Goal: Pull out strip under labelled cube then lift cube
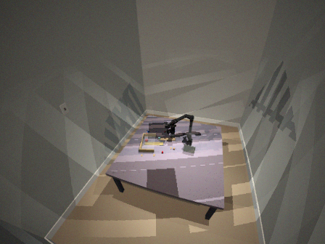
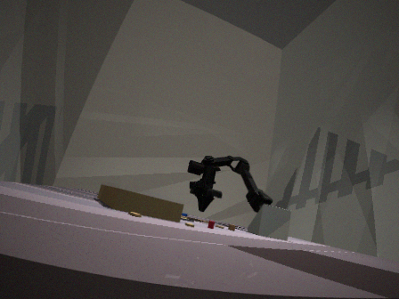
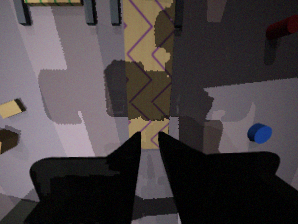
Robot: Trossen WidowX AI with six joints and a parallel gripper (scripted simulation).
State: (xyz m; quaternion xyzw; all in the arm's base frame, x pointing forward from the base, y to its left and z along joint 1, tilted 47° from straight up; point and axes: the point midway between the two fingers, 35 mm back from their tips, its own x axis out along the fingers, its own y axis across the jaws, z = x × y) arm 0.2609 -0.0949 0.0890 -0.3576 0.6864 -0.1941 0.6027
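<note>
A yellow strip with purple zigzag lines runs down the middle of the wrist view, its near end just past the fingertips. My gripper points down, slightly open, with its fingertips over the near end of the strip and nothing held. The gap between the tips is narrower than the strip. Another strip, yellow with green lines, shows at the top left edge of the wrist view. The labelled cube is outside the wrist view, and no label can be read in the top and exterior views.
Dark posts stand beside the strips. A blue cylinder and a red cylinder lie to the right, a small yellow block to the left. A tan-walled frame and a pale grey box are on the table.
</note>
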